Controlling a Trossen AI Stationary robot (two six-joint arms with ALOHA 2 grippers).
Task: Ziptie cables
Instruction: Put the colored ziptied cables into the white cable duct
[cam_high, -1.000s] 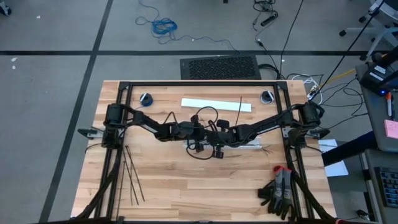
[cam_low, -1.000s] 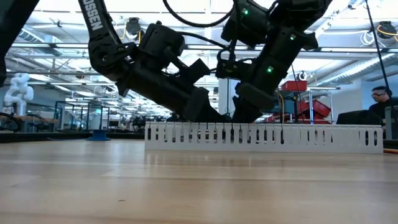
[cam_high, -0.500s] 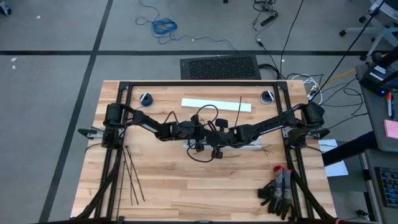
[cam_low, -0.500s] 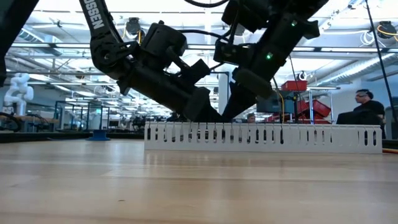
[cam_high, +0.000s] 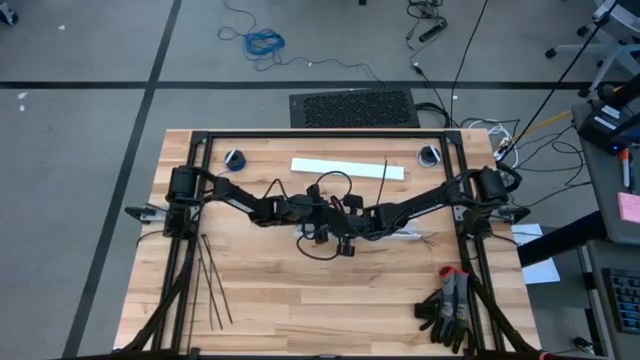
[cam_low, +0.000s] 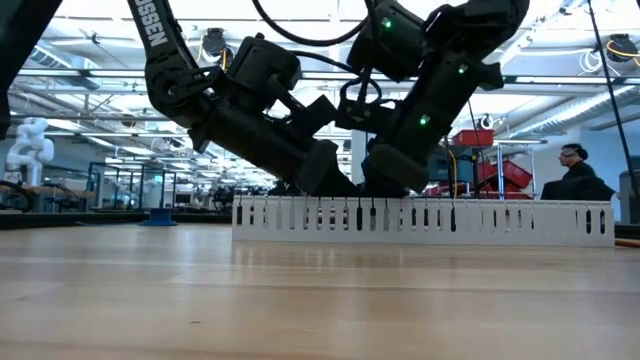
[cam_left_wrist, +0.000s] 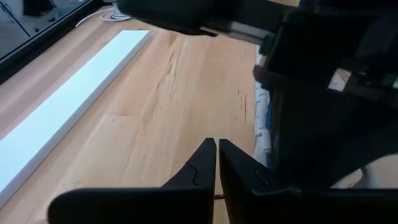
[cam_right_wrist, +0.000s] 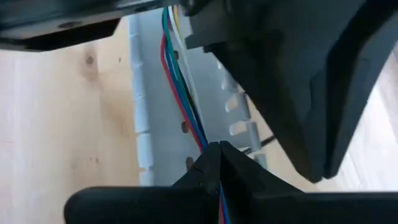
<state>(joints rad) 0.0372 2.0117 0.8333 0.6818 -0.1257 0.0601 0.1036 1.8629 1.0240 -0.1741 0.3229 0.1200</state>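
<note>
Right wrist view: right gripper (cam_right_wrist: 219, 147) is shut over the cables (cam_right_wrist: 180, 99) inside the duct (cam_right_wrist: 144, 93) mid-table; left gripper (cam_left_wrist: 217, 144) is closed on a ziptie.

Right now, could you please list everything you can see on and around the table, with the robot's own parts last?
Slotted duct: one, white, table centre, under both grippers.
Cables: several, red, green, blue, lying in the duct.
Flat strip: one, white, far side.
Zipties: several, black, near left; one more by the strip.
Gloves: black, near right.
Person: one, background.
Left gripper: shut, beside the duct.
Right gripper: shut, over the cables.
</note>
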